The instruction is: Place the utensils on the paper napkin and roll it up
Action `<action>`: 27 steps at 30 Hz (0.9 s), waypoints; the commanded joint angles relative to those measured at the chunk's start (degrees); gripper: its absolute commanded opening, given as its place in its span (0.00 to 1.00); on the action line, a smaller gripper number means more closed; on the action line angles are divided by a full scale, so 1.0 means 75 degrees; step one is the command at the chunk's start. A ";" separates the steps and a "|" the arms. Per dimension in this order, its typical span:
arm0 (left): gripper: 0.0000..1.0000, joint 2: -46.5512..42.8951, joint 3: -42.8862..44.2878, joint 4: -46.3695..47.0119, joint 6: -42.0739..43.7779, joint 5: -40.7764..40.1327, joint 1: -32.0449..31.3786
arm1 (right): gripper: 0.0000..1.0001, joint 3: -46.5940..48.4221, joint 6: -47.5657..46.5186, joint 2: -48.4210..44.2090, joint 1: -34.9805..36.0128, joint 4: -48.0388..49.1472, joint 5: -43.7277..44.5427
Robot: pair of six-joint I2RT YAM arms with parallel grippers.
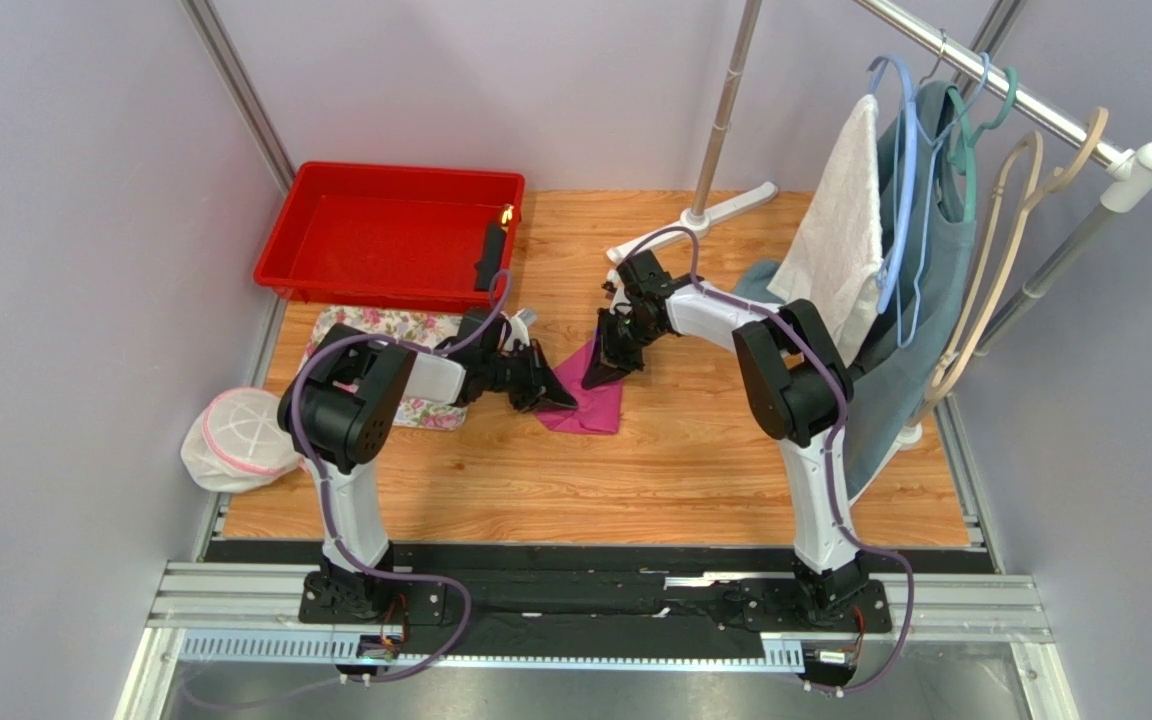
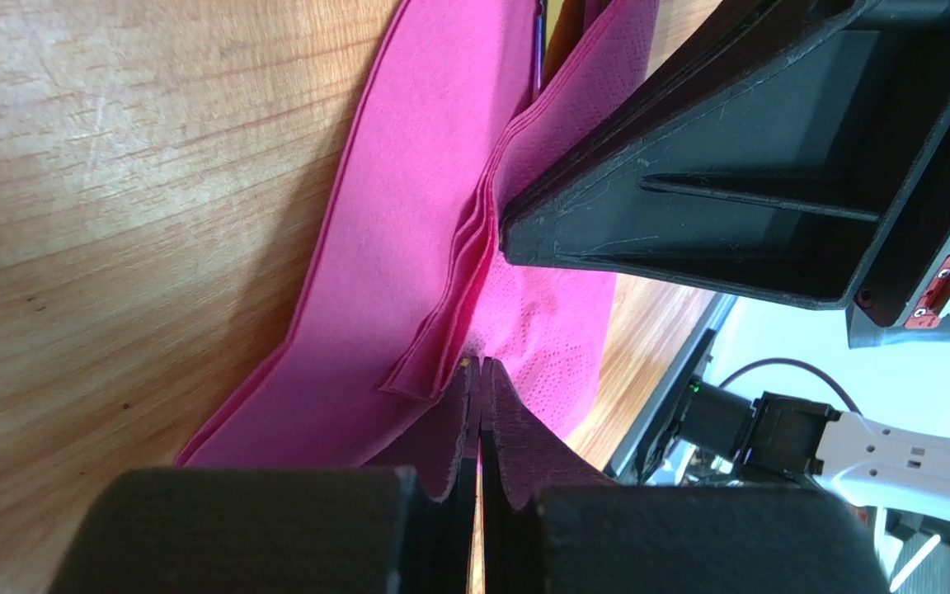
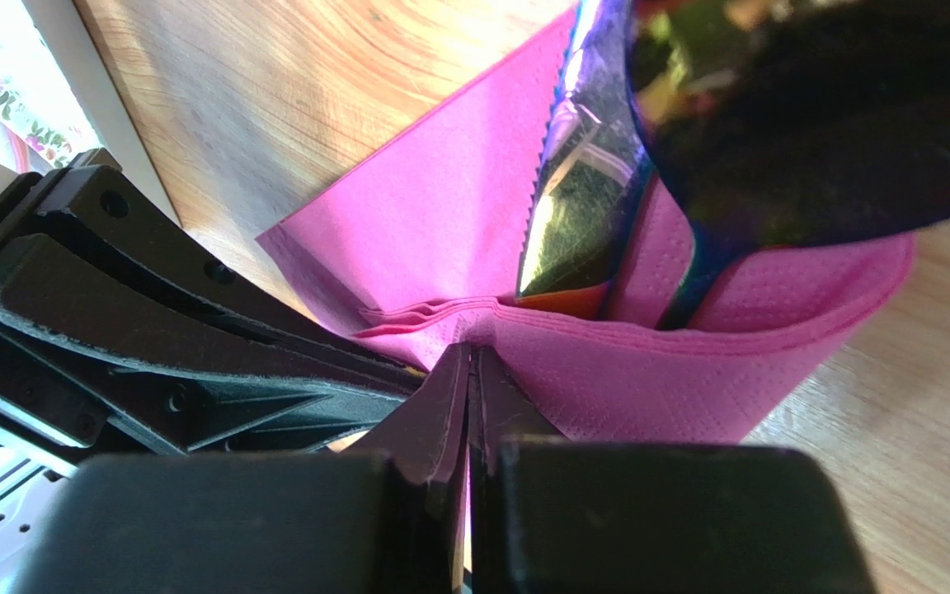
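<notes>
The utensils (image 3: 579,186) are already laid on the paper napkin (image 1: 588,402), found in the middle of the table (image 1: 717,465). One side is folded over them and pinched in the closed jaws of the left gripper (image 2: 478,371) and right gripper (image 3: 468,359). Most of the rolling seems left to be done.

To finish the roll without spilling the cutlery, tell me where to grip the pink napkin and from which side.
Grip the napkin at its folded-over edge, where stacked layers give a thick lip covering the knife and spoon. Come in low from the fold side, opposite their exposed ends. The left claw and right claw are both shut on that lip.
</notes>
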 commanded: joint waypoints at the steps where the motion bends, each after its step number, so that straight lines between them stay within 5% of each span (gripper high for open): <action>1: 0.08 -0.0233 0.0036 -0.0257 0.0313 -0.0668 0.0106 | 0.00 0.0211 -0.0248 0.0362 0.0133 -0.0055 0.0508; 4: 0.32 -0.0619 0.0082 -0.0023 0.0418 -0.0271 0.0187 | 0.00 0.0281 -0.0493 0.0538 0.0086 -0.0255 0.0544; 10: 0.47 -0.1405 0.0130 -0.0256 0.0852 0.0444 0.0199 | 0.00 0.0527 -0.0893 0.0632 -0.0043 -0.0501 0.0731; 21: 0.23 -0.0553 0.0082 0.1008 0.0080 0.0633 -0.0328 | 0.00 0.0539 -0.1678 0.0738 -0.0195 -0.0736 0.0345; 27: 0.09 0.0186 0.0422 0.0261 -0.0038 0.0130 -0.0352 | 0.00 0.0808 -0.1784 0.0855 -0.0242 -0.0876 0.0169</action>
